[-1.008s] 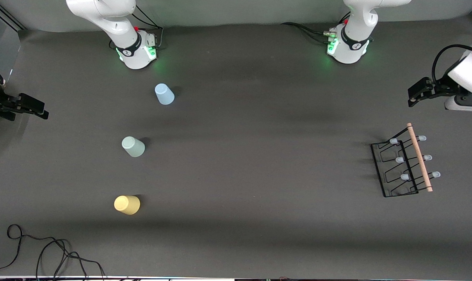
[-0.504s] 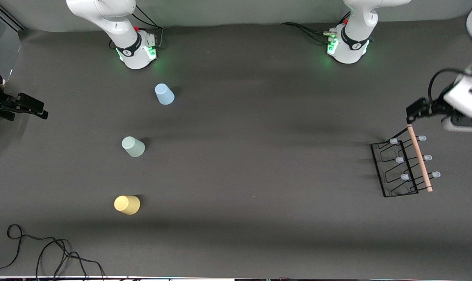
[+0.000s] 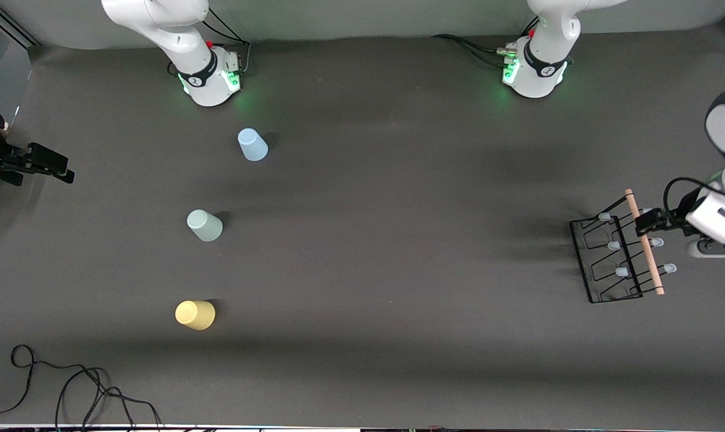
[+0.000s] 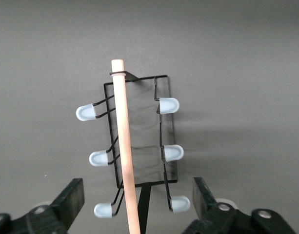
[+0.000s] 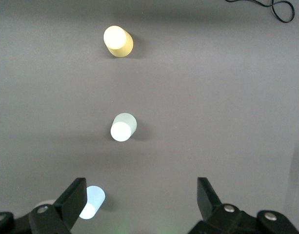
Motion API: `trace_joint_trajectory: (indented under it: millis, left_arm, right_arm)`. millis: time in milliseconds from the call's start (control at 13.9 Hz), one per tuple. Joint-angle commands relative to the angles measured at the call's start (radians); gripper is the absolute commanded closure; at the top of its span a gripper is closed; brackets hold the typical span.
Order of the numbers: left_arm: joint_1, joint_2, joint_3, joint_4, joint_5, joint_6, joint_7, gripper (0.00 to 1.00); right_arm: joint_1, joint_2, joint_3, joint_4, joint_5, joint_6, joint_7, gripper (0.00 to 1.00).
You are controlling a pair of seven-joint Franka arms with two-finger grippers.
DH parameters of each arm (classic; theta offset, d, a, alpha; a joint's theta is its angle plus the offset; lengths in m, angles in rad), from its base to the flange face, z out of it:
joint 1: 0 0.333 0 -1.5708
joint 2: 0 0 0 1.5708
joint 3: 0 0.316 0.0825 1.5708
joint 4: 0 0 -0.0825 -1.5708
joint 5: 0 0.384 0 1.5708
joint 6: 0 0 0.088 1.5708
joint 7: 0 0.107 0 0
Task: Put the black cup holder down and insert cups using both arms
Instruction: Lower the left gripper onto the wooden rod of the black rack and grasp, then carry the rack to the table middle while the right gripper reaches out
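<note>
Left pincer (image 3: 645, 223): I see it over the wooden rod handle (image 3: 644, 242) of the black cup holder (image 3: 620, 255), at the left arm's end of the surface (image 3: 398, 252). In the left wrist view its fingers (image 4: 71, 201) are spread wide, the rod passing between them with bare space on each side; nothing is gripped.

Black cup holder: it stands on the surface well apart from the cups. I count six capped pegs (image 4: 87, 112) in the left wrist view, three on each side of the rod, all bare.

Right pincer (image 3: 44, 166): it waits at the edge of the right arm's end of the surface. In the right wrist view its fingers (image 5: 73, 200) stand wide apart and hold nothing.

Pale blue cup (image 3: 252, 145): mouth down on the surface, the one nearest the right arm's base.

Pale green cup (image 3: 204, 225): mouth down, nearer the front camera than the blue one.

Yellow cup (image 3: 195, 315): mouth down, nearest the front camera of the three.

Black cable (image 3: 68, 384): I see it looped on the surface near the front edge, at the right arm's end.
</note>
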Motion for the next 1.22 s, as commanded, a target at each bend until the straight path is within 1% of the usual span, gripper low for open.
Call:
trace_joint_trajectory:
  millis: [0,72,144,288,360,504,576,648,720,1008,1152]
  left_arm:
    - [0.008,0.058,-0.005,-0.009,0.016,0.064,0.010,0.28]
    - [0.008,0.076,-0.005,-0.012,0.016,0.073,0.008,0.32]
    - [0.011,0.089,-0.002,-0.016,0.016,0.084,0.008,0.33]
    - [0.055,0.095,-0.004,-0.035,0.018,0.113,0.014,0.35]
    - [0.058,0.101,-0.004,-0.041,0.018,0.118,0.023,0.40]
    - [0.060,0.116,-0.004,-0.039,0.016,0.120,0.025,0.66]
    - [0.060,0.119,-0.004,-0.036,0.016,0.120,0.025,0.83]
    - [0.058,0.122,-0.004,-0.032,0.016,0.117,0.016,0.97]
    - [0.058,0.122,-0.004,-0.030,0.016,0.118,0.016,1.00]
    - [0.055,0.116,-0.005,-0.015,0.016,0.112,0.019,1.00]
    - [0.045,0.110,-0.008,0.019,0.016,0.078,0.005,1.00]
  right_arm:
    - [0.010,-0.008,-0.006,0.000,0.015,-0.007,0.007,0.00]
    - [0.010,-0.008,-0.006,-0.001,0.015,-0.007,0.007,0.00]
    - [0.010,-0.008,-0.006,0.000,0.015,-0.007,0.007,0.00]
    - [0.010,-0.008,-0.006,-0.001,0.015,-0.007,0.007,0.00]
    - [0.010,-0.007,-0.006,0.000,0.015,-0.007,0.007,0.00]
    - [0.010,-0.007,-0.006,0.000,0.015,-0.007,0.007,0.00]
    - [0.010,-0.007,-0.004,0.000,0.015,-0.007,0.007,0.00]
    - [0.010,-0.007,-0.006,0.000,0.015,-0.005,0.007,0.00]
    - [0.010,-0.005,-0.006,-0.001,0.015,-0.005,0.007,0.00]
    - [0.010,-0.005,-0.004,-0.001,0.015,-0.005,0.007,0.00]
    - [0.010,-0.002,-0.004,0.000,0.015,-0.005,0.007,0.00]
